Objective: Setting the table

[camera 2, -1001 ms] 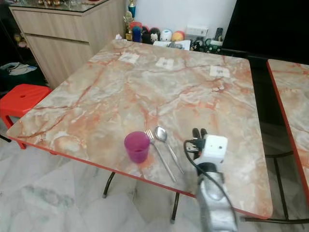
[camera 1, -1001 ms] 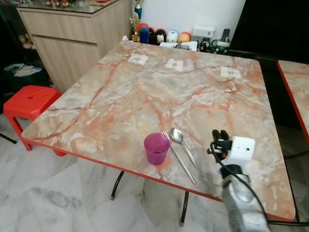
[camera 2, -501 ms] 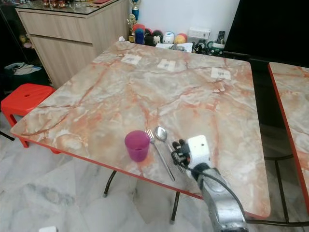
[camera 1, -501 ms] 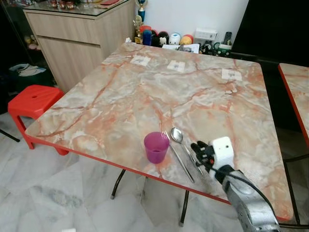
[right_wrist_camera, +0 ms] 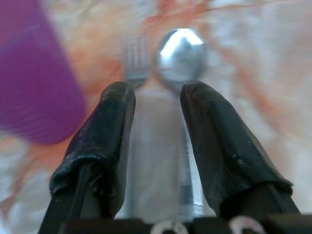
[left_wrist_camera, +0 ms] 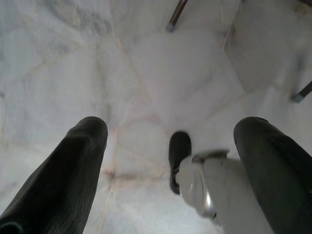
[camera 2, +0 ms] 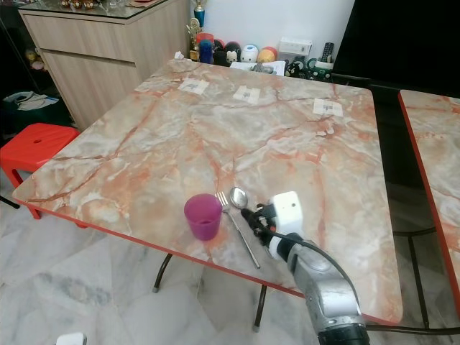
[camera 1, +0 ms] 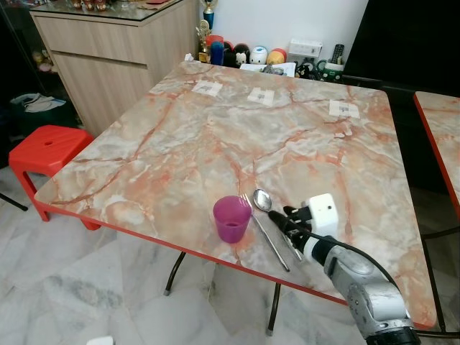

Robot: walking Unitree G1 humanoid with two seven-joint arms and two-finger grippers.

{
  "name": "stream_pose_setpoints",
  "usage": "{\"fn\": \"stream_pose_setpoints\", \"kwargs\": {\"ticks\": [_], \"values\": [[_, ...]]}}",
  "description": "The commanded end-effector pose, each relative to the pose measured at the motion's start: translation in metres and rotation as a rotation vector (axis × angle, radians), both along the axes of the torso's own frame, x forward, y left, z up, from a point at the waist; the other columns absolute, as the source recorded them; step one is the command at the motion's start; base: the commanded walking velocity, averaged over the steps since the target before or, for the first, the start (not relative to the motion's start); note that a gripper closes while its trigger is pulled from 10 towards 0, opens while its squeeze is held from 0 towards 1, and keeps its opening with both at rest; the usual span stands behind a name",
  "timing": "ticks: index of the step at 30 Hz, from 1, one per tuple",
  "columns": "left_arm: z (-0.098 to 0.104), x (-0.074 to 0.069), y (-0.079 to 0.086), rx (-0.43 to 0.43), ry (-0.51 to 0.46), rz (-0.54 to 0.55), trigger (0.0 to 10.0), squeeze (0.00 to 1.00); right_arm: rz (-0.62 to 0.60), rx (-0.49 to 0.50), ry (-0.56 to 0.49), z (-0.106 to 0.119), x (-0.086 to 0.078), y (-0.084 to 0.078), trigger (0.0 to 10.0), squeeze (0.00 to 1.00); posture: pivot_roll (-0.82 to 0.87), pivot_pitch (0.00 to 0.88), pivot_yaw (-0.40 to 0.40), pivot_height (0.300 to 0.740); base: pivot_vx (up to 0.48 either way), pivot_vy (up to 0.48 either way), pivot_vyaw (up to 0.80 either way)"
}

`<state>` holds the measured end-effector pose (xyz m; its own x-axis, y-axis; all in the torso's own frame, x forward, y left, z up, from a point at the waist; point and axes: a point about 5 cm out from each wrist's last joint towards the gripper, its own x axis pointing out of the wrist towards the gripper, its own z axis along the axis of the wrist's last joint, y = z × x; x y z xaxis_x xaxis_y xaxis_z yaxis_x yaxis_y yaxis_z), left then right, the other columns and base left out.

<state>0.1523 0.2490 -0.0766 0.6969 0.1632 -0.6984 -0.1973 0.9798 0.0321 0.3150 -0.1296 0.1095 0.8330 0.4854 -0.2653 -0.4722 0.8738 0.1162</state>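
the right end effector [right_wrist_camera: 157, 97] hovers low over a marbled tabletop [right_wrist_camera: 253, 63], its two black fingers [right_wrist_camera: 105, 141] parted with a gap between them. just beyond the tips lie a spoon [right_wrist_camera: 180, 56], bowl catching the light, and a blurred fork [right_wrist_camera: 135, 63] beside it. a purple cup [right_wrist_camera: 34, 78] stands next to the fork, out of focus.
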Motion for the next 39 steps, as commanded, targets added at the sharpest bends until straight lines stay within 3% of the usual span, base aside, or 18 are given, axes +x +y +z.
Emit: {"fn": "stream_pose_setpoints", "kwargs": {"ticks": [1,5,9,24,39], "values": [[-0.003,-0.01,0.003,0.003,0.018,-0.002,10.0,0.0,0.047,-0.022,-0.003,0.004,0.0,0.007,10.0,0.0,0.04,0.117,-0.012,0.74,0.0,0.0,0.0],[-0.006,-0.021,0.004,0.001,0.039,-0.001,10.0,0.0,0.073,-0.027,0.015,0.004,0.0,0.015,10.0,0.0,0.03,0.114,-0.013,0.74,0.0,0.0,0.0],[-0.007,-0.023,0.002,-0.003,0.045,0.0,10.0,0.0,0.088,-0.031,0.017,0.006,0.002,0.02,10.0,0.0,0.04,0.114,-0.016,0.74,0.0,0.0,0.0],[-0.008,-0.008,-0.013,-0.014,0.057,-0.005,10.0,0.0,0.086,-0.058,0.046,0.001,0.016,0.036,10.0,0.0,0.06,0.116,-0.026,0.74,0.0,0.0,0.0],[-0.008,-0.007,-0.014,-0.013,0.059,0.003,10.0,0.0,0.039,-0.119,0.069,-0.005,0.024,0.032,10.0,0.0,0.06,0.137,-0.027,0.74,0.0,0.0,0.0]]}}
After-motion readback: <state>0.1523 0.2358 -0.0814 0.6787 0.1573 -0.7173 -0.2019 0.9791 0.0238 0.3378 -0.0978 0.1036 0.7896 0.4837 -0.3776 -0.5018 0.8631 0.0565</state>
